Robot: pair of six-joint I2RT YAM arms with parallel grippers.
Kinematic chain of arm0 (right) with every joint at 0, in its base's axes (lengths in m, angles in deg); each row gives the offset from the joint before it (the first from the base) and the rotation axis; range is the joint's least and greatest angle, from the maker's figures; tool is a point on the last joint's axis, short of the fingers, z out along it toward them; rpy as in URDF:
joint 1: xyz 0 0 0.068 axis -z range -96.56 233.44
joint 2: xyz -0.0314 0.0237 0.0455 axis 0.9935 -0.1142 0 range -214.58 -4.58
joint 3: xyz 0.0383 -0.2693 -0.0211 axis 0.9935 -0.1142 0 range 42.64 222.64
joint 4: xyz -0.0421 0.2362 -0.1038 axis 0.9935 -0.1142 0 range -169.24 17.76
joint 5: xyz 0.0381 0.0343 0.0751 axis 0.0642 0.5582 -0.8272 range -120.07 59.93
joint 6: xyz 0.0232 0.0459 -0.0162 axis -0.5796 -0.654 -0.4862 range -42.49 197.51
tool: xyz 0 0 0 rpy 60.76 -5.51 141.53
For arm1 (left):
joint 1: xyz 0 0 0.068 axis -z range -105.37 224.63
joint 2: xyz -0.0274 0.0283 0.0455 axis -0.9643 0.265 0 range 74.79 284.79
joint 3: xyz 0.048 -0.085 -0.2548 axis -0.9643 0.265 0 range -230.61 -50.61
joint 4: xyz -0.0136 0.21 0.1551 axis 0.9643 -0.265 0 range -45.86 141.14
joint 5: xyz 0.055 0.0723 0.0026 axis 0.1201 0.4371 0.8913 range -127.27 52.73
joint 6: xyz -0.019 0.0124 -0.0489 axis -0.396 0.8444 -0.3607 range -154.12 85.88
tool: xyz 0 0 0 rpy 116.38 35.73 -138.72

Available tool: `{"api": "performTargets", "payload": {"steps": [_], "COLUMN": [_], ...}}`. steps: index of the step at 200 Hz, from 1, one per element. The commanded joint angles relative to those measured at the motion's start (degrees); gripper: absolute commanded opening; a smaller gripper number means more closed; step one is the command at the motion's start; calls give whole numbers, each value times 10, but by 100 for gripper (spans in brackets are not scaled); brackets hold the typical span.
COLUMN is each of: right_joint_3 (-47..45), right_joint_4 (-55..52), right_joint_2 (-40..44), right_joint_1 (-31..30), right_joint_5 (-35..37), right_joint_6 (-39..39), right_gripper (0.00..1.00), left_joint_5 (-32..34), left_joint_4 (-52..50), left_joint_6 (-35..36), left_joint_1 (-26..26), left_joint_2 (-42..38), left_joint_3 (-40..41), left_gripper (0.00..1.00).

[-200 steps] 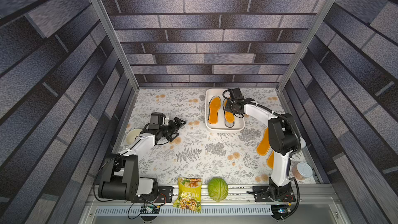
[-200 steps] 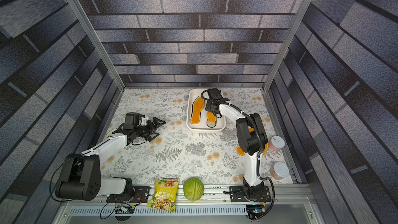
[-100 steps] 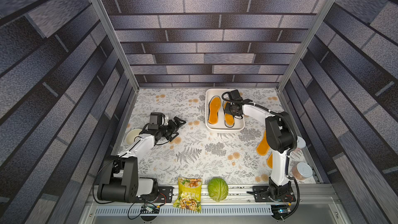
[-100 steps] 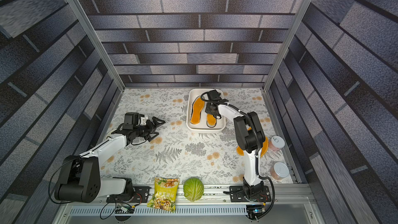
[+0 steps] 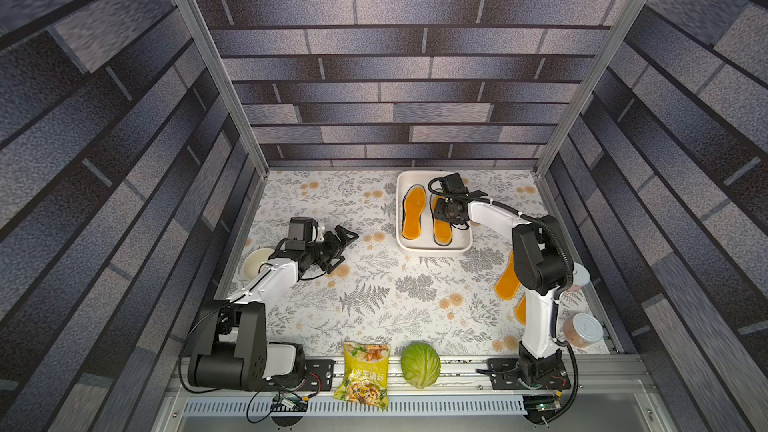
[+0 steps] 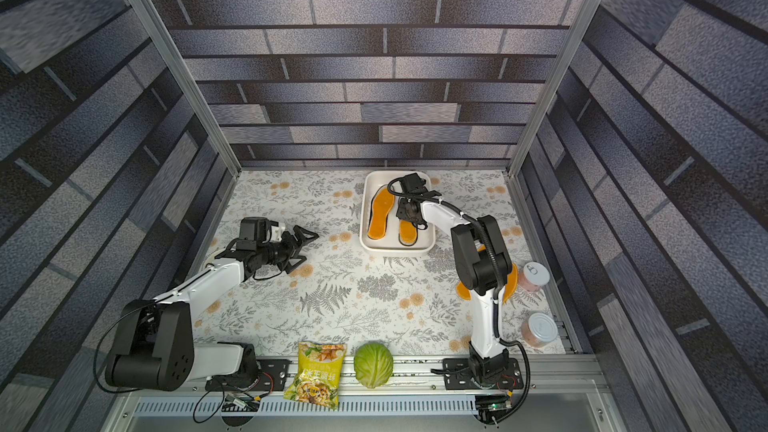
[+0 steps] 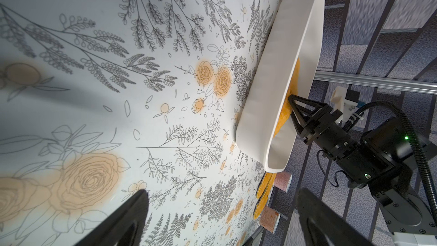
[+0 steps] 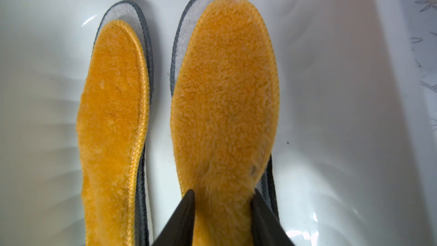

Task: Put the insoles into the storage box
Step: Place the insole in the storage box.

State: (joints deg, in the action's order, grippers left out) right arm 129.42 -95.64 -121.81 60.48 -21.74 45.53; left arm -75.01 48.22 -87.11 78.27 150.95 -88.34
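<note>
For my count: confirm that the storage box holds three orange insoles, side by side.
Wrong in the number: the storage box holds two orange insoles, not three, side by side. The right wrist view shows both.

Grey brick-patterned walls (image 5: 374, 76) and aluminium posts (image 5: 210, 56) enclose a floral-printed tabletop (image 5: 374, 284).

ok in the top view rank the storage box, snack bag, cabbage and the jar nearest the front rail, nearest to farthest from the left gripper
From the left gripper, in a top view:
1. storage box, across the table towards the back.
2. snack bag and cabbage, on the front rail; too close to call.
3. front jar, far right edge.
</note>
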Motion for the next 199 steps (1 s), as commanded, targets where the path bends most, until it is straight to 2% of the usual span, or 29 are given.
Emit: {"api": "performTargets", "payload": {"steps": [1,23,100,193,199], "right_joint_3": [1,4,32,39,40], "right_joint_4": [-16,-18,-40,-19,-21], "right_joint_2": [7,27,19,17,-5], "right_joint_1": [4,4,4,5,5], "right_joint_5": [8,9,5,-55,-57], "right_joint_6": [7,12,27,28,27], "right_gripper": [45,48,60,57,57], "left_joint_5": [-8,-8,-9,-9,-10], "left_joint_4": [-11,-11,-7,-6,-7], "left_joint_6": [6,5,4,4,4], "left_joint_1": [-3,-3,-3,-4,-4], "left_joint_2": [-16,-16,-14,-15,-15], "left_joint_3": [8,8,9,11,11], "left_gripper": [100,100,100,100,100]}}
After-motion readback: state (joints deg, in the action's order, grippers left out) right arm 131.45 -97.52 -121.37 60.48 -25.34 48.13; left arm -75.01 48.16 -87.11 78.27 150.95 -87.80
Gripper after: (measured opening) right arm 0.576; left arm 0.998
